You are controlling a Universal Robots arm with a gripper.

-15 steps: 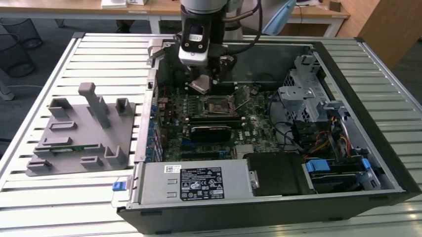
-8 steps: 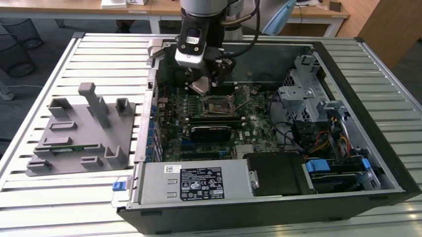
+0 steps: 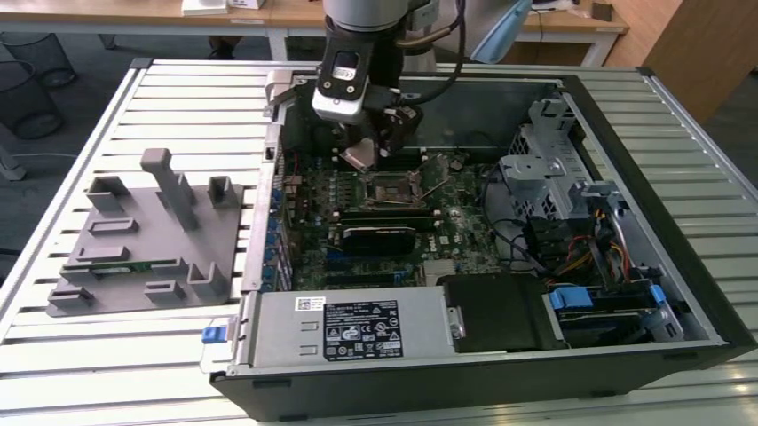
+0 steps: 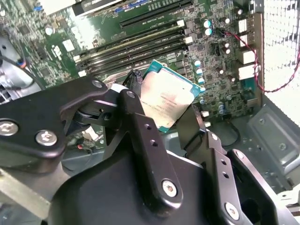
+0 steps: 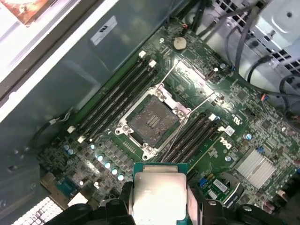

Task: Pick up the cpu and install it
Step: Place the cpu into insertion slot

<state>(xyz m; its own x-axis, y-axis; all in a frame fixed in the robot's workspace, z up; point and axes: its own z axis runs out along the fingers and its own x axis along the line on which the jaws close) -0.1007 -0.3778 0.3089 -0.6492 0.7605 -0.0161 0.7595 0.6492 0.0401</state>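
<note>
Gripping the cpu (image 5: pixel 159 197) between black jaws, hovering above the motherboard (image 5: pixel 234 93), near the open socket (image 5: pixel 151 121).

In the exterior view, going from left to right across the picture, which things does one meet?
A grey holder tray → the cpu, held in the gripper → the silver drive cage.

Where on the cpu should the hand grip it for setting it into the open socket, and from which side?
By two opposite thin edges, coming from above its metal top, as the hand grips it now. The cpu is a thin flat square, so probably only its edges offer purchase, and its underside is left free to meet the socket.
</note>
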